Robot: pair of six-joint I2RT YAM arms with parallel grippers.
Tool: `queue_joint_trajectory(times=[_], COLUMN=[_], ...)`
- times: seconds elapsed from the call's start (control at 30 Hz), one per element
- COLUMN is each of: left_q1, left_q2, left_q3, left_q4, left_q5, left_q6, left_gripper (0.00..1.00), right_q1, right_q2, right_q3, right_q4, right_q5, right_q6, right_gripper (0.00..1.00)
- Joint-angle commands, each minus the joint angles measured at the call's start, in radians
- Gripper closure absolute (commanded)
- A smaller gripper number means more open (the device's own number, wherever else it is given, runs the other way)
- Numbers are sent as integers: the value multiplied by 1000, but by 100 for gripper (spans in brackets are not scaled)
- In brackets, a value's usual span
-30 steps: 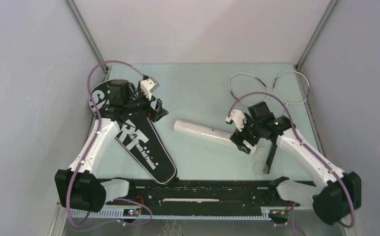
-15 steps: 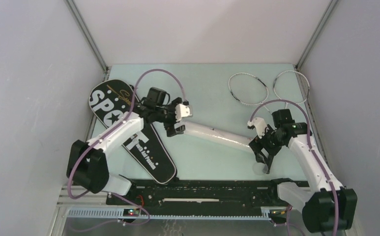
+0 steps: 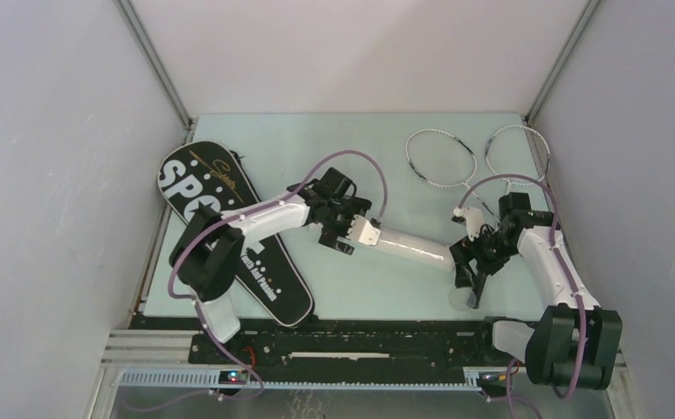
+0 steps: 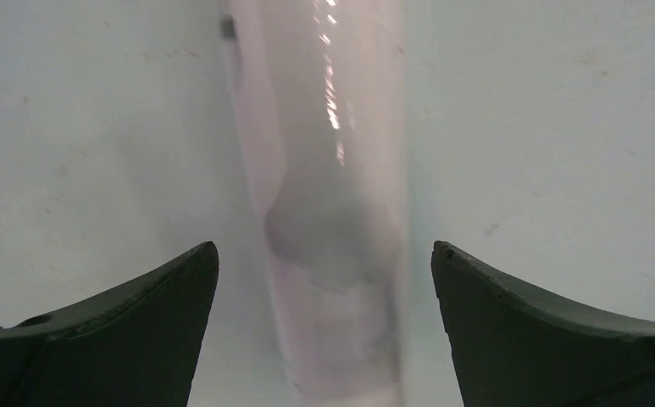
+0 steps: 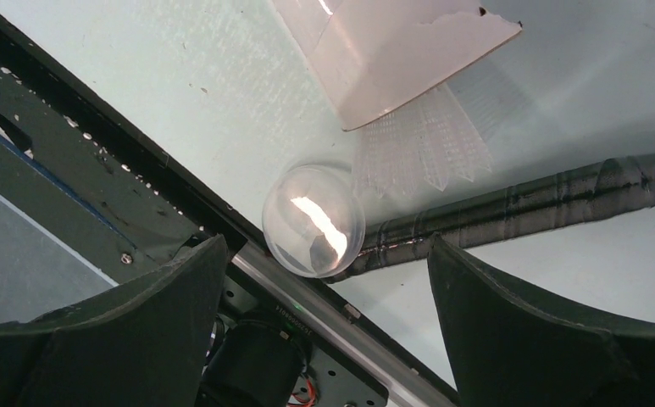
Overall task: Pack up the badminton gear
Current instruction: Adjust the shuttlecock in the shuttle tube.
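The long white tube (image 3: pixel 412 246) lies on the table between my arms. My left gripper (image 3: pixel 351 234) is open at its left end. In the left wrist view the tube (image 4: pixel 332 170) runs between the fingers, which (image 4: pixel 137 322) stand apart from it on both sides. My right gripper (image 3: pixel 471 269) is open and empty at the tube's right end. In the right wrist view the tube's open end (image 5: pixel 400 51) lies above a clear round cap (image 5: pixel 313 220) and a black racquet handle (image 5: pixel 519 212). Two racquets (image 3: pixel 441 159) (image 3: pixel 517 155) lie at the back right. The black bag (image 3: pixel 246 253) lies at the left. A shuttlecock's clear skirt pokes out of the tube's open end.
The clear cap (image 3: pixel 463 298) lies near the table's front edge, beside the racquet handle (image 3: pixel 482 281). The black base rail (image 3: pixel 342 336) runs along the front. Grey walls stand close on the left, the right and the back.
My left arm has swung right from over the bag to the tube's left end. The tube has stayed in place. My right gripper has moved right and a little nearer.
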Motion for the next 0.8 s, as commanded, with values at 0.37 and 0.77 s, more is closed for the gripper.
queue_joint_trajectory(times=[0.37,0.77], left_q1=[-99,-86], left_q2=[196,181], left_q3=[247,174], left_q4=[-46,7], left_q5=[-111,-154], left_q6=[-36,-270], left_gripper=[15,33], right_q1=[-44,-45], right_q2=[16,151], right_q3=[29,47], right_q4=[2,215], right_q5=[-139,-48], right_q6=[-20,150], right_gripper=[6,7])
